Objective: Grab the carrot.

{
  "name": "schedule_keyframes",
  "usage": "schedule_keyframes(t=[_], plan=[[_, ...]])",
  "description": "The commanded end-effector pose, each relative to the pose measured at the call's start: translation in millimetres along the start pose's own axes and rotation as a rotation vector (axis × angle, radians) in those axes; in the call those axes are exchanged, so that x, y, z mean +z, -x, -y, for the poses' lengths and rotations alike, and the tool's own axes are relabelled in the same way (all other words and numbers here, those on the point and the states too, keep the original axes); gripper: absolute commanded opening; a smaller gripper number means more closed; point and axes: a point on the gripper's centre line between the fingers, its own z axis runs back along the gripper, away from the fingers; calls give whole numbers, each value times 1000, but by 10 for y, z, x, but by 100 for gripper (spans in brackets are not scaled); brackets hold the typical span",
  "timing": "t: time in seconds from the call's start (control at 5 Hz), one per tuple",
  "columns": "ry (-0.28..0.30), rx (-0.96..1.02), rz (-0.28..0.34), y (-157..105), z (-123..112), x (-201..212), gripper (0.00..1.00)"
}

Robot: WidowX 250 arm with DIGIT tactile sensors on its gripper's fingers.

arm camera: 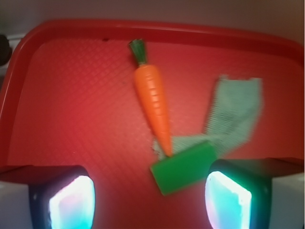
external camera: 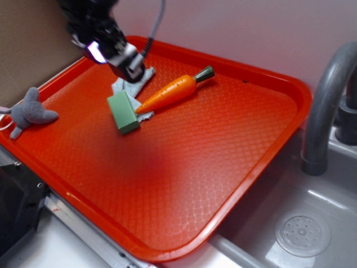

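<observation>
Gripper [external camera: 127, 62] hangs with fingers spread wide above the cloth [arm camera: 236, 112] near the tray's [external camera: 167, 190] far edge. The carrot [external camera: 167, 94] lies just beside it, tip touching the green block [external camera: 122, 112]. Best line: shift over mid-body, clear of the block, then drop.

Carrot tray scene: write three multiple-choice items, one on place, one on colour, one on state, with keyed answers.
1. The carrot tip rests against:
A. the green block
B. the grey plush toy
C. the tray rim

2. The tray is:
A. blue
B. red
C. white

3. The gripper is:
A. shut on the carrot
B. shut on the cloth
C. open, holding nothing

Answers: 1 A, the point meets the block on the cloth. 2 B, red in both views. 3 C, the wrist view shows the fingers spread apart, nothing between.
</observation>
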Motion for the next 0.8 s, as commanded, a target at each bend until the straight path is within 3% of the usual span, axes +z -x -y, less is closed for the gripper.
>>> schedule_keyframes(t=[0.0,0.2,0.6], plan=[[-38,19,12,-407,-129,-232,100],[-33,8,-6,-558,-155,-380,100],[16,-88,-86,-620,-10,-795,100]])
